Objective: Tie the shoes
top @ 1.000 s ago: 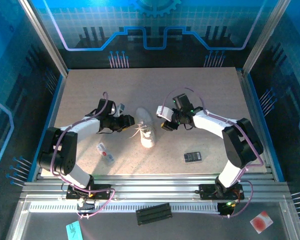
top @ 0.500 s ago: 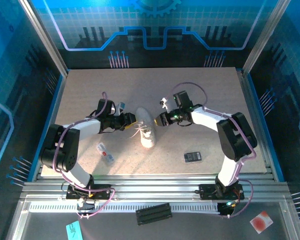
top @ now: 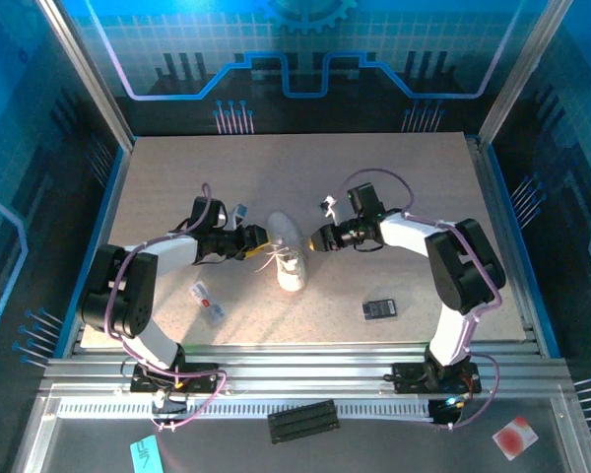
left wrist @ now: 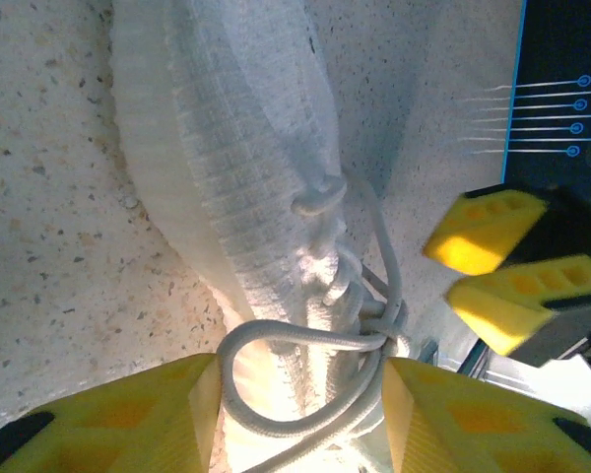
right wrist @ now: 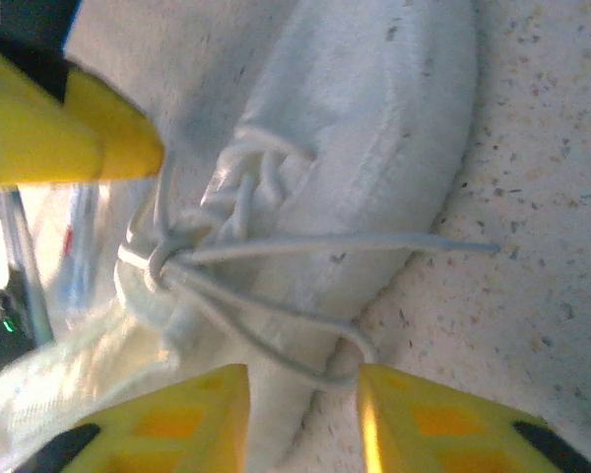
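The white sneaker [top: 288,258] lies mid-table, toe pointing away, its thin laces [top: 272,262] loose over the tongue. My left gripper [top: 259,242] is at the shoe's left side and my right gripper [top: 316,240] at its right side. In the left wrist view the left gripper [left wrist: 300,394] is open, and a lace loop [left wrist: 238,347] spans the gap between its yellow fingers [left wrist: 128,424]. In the right wrist view the right gripper [right wrist: 302,389] is open, with the tip of another lace loop [right wrist: 320,367] lying between its fingers [right wrist: 424,424] beside the shoe [right wrist: 374,128].
A small black rectangle [top: 379,308] lies right of the shoe near the front edge. A white tag [top: 207,301] lies at the front left. Blue-framed walls [top: 118,158] enclose the table on three sides.
My right gripper has turned at the shoe's right side, and its jaws have narrowed. My left gripper has stayed beside the shoe. The shoe has not moved.
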